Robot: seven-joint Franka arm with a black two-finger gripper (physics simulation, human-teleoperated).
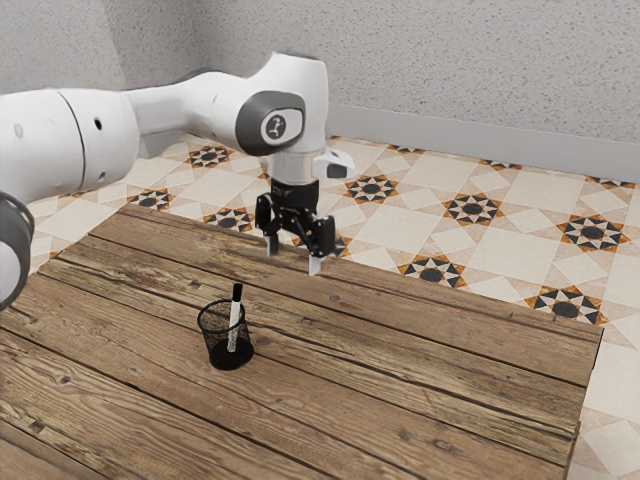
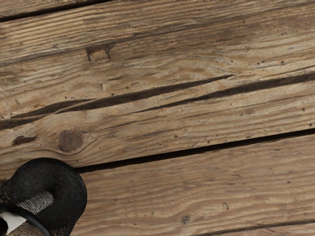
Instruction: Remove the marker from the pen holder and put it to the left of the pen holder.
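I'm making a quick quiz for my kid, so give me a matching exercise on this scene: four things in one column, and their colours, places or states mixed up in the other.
Things:
1. marker
2. pen holder
3. tool
4. floor

Descriptions:
A. tiled, with star patterns
B. open, raised above the wooden table
C. white with a black end, leaning inside something
D. black mesh, standing on the planks

Right pairs: 1-C, 2-D, 3-B, 4-A
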